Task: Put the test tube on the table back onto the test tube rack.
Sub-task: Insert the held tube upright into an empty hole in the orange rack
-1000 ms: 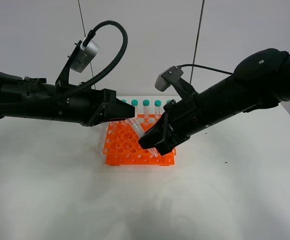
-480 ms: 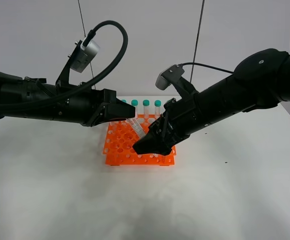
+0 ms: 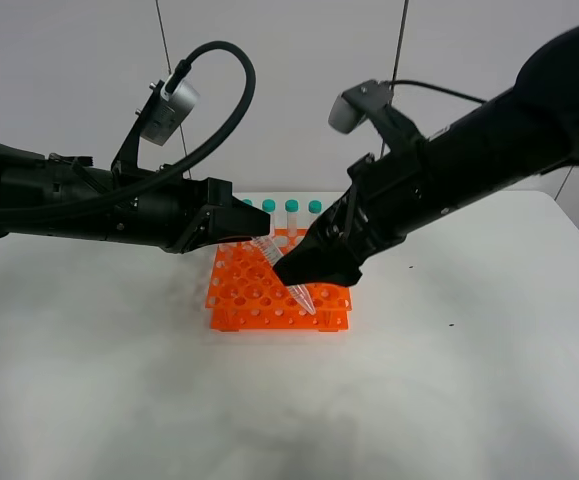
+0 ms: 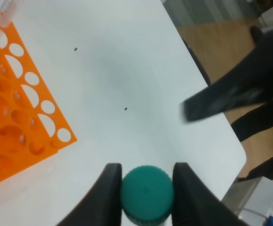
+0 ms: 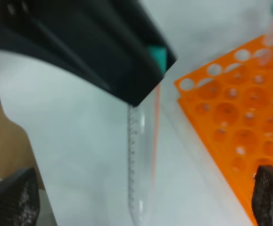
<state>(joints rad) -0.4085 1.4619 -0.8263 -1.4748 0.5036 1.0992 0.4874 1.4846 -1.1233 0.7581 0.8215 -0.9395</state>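
The left gripper (image 4: pixel 146 188) is pinching the teal cap of the test tube (image 3: pixel 300 298) between its narrowed jaws, so the tube is hanging in the air over the rack (image 3: pixel 244 300) and not lying on the table (image 3: pixel 119 400). The right gripper (image 3: pixel 289 272) is hovering at the tube's middle with its fingers (image 5: pixel 13 200) spread wide, gripping nothing. The step in hand is probably seating the tube in a hole. To do that well, the right fingers should be drawing away from the clear barrel while the left ones keep hold of the cap. The tip should then be centring over a free hole, clear of the tubes (image 3: pixel 291 210) standing along the rack's back row. The tube is leaning. Its long axis is slanting from the cap, high over the rack's back left, down to the pointed tip at the rack's front edge.
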